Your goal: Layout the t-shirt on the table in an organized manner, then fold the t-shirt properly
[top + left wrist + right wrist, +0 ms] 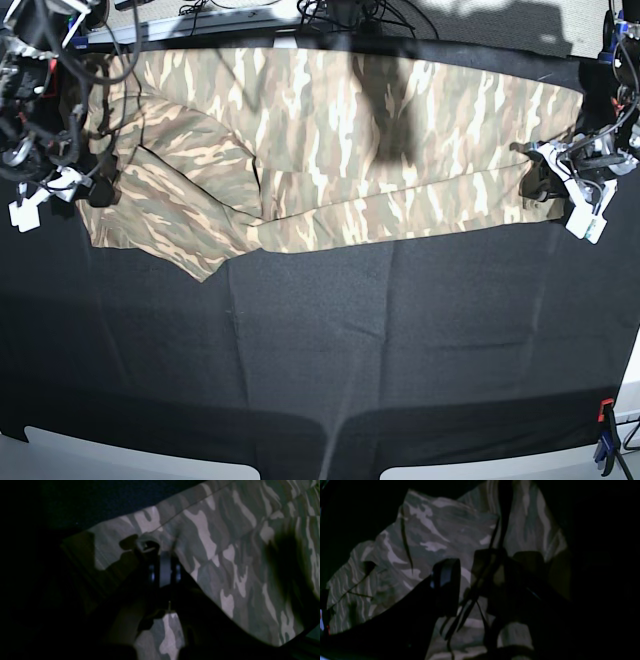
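The jaws of the left gripper [165,562] were seen fully closed, with a thin fold of the soft camouflage-print t-shirt in tan, cream and olive [330,140] pinched at the tips, at the garment's edge on the right of the base view. The jaws of the right gripper [480,577] stood well apart around the cloth at the opposite end; no fabric was actually clamped between them.

Outward from the jaws, the shirt was stretched lengthwise across the far part of the wide table draped in black cloth [330,350], lying flat along the middle but doubled over in a loose flap near the right gripper.

A slip was judged possible: if the arms were drawn further apart, the thin pinch in the left gripper could be pulled free, and the unsecured end at the right gripper could drag or bunch. The doubled flap could be pressed into a crooked crease if folding were begun before it was smoothed.

No containers were visible, so nothing was held in any.
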`<state>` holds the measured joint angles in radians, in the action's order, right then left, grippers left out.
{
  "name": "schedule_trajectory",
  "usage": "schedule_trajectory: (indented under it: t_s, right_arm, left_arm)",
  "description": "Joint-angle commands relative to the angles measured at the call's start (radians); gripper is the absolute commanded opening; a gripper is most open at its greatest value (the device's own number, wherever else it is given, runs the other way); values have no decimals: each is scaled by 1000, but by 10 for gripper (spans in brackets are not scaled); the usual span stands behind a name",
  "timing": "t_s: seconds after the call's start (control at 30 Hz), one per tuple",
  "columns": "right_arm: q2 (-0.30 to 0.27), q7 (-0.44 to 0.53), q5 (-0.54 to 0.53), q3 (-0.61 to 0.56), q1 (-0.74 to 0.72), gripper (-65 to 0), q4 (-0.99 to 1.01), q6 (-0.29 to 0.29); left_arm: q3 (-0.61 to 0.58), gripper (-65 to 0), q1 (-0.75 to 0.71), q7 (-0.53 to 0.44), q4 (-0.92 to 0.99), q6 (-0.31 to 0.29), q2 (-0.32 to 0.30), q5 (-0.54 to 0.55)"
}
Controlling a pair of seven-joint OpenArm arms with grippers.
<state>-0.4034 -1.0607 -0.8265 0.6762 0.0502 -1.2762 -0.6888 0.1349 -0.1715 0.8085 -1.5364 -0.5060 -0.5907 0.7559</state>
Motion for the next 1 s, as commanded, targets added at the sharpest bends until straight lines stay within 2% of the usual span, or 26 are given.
schedule_trajectory:
  t_s: [0.0, 0.2, 0.37, 0.73, 0.97]
  right_arm:
    - [-16, 23, -10, 4, -14, -375, -18, -9]
    - [-4, 30, 16, 4, -22, -375, -18, -9]
    - [-4, 72, 15, 4, -30, -375, -18, -9]
    - [-3, -23, 17, 4, -134, -375, -18, -9]
    - [16, -3, 156, 5, -133, -375, -18, -9]
  left_arm:
    - [10, -650, 11, -24, -17, -7, -19, 12]
    - [10, -650, 12, -24, -17, -7, -19, 12]
    - [10, -650, 12, -24, -17, -7, -19, 12]
    - [10, -650, 11, -24, -17, -7, -19, 12]
    - [10, -650, 11, -24, -17, -7, -19, 12]
